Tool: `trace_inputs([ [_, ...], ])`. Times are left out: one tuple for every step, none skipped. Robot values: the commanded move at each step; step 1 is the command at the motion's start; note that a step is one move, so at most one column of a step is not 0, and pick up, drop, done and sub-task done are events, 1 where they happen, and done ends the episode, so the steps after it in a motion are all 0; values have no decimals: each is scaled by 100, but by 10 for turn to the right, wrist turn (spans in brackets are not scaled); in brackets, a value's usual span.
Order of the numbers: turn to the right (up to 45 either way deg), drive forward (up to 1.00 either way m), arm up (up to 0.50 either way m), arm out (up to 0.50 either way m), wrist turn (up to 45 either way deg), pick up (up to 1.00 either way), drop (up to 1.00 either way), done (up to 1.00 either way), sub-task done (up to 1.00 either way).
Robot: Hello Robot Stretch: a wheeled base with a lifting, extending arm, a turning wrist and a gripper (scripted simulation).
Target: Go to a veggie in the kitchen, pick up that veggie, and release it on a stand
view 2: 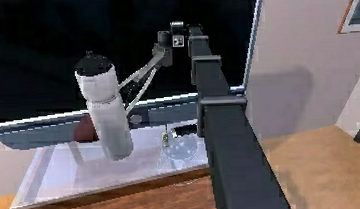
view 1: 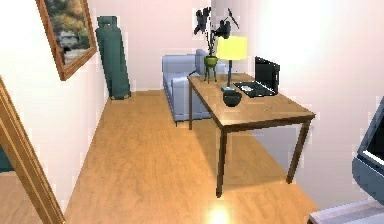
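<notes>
The tool [view 2: 132, 84] might have been grasping something or nothing; that could not be told. On the glass surface [view 2: 61, 179], a reddish-brown lump [view 2: 84, 131], possibly the veggie, lay behind a tall pale cylinder [view 2: 106, 110] near the tool. A careless sweep could topple that cylinder, or the small glass item [view 2: 176, 145] to its right.

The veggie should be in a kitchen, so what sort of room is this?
Likely a study or living room, not a kitchen: a desk with a laptop and lamp, and a blue sofa behind it.
</notes>
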Motion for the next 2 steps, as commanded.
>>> trace_inputs([
  [0,0,0,0,450,0,0,0,0],
  [0,0,0,0,450,0,0,0,0],
])
